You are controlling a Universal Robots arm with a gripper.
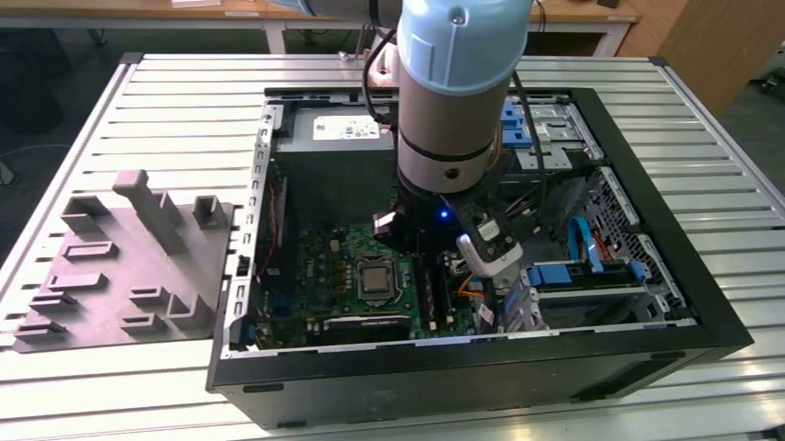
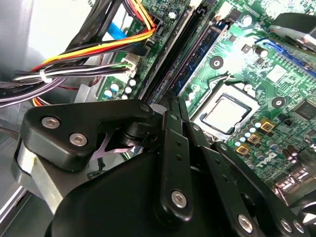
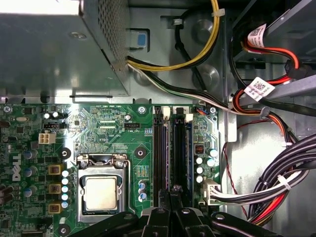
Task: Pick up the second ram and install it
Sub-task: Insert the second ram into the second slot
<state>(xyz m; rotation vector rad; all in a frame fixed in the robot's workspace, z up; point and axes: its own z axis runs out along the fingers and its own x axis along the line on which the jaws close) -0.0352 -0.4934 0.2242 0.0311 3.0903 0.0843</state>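
Note:
A thin dark blue-green ram (image 2: 200, 52) stands on edge in one of the long black slots (image 3: 160, 153) of the green motherboard (image 1: 349, 262). In the first wrist view the ram (image 3: 191, 148) shows as a narrow blue strip beside the slots. My gripper (image 2: 174, 98) hangs low over the near end of the slots, fingers pressed together with nothing visible between them. Its tips (image 3: 170, 190) sit just short of the slot row. I cannot tell whether they touch the board. In the exterior view the arm (image 1: 454, 92) reaches down into the open case.
The processor socket (image 3: 101, 192) lies beside the slots. Cable bundles (image 3: 276, 182) crowd the other side, and the grey power supply box (image 3: 49, 49) stands beyond the board. The black case wall (image 1: 491, 377) rings the work area. A grey parts fixture (image 1: 123, 266) rests on the table at the exterior view's left.

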